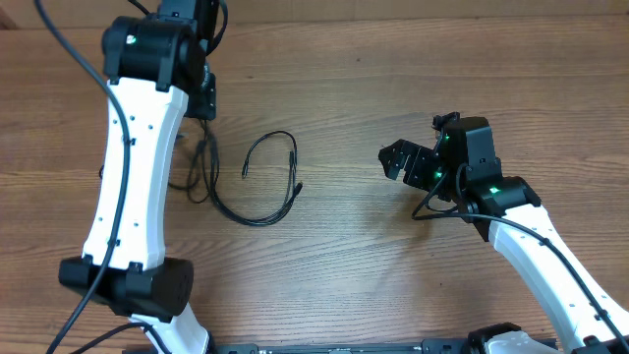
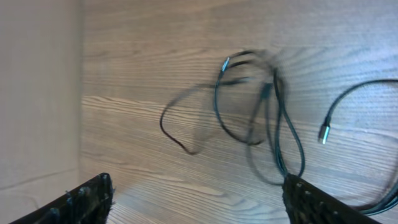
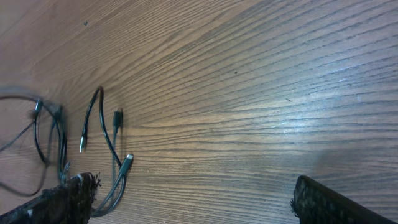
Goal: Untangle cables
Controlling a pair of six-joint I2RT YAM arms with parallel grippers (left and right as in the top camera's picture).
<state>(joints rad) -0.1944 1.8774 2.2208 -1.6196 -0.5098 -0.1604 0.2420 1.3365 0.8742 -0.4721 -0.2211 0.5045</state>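
Note:
Thin black cables lie on the wooden table. In the overhead view a curved strand with small plugs lies left of centre. A tangled bunch sits beside it, partly hidden by my left arm. My left gripper hangs just behind the bunch. In the left wrist view it is open and empty, with the blurred looped bunch ahead on the table. My right gripper is open and empty, well right of the cables. The right wrist view shows the strand's plugs at the left.
The table is bare wood. Thicker black robot wires run by the left arm and the right wrist. A pale surface borders the table in the left wrist view.

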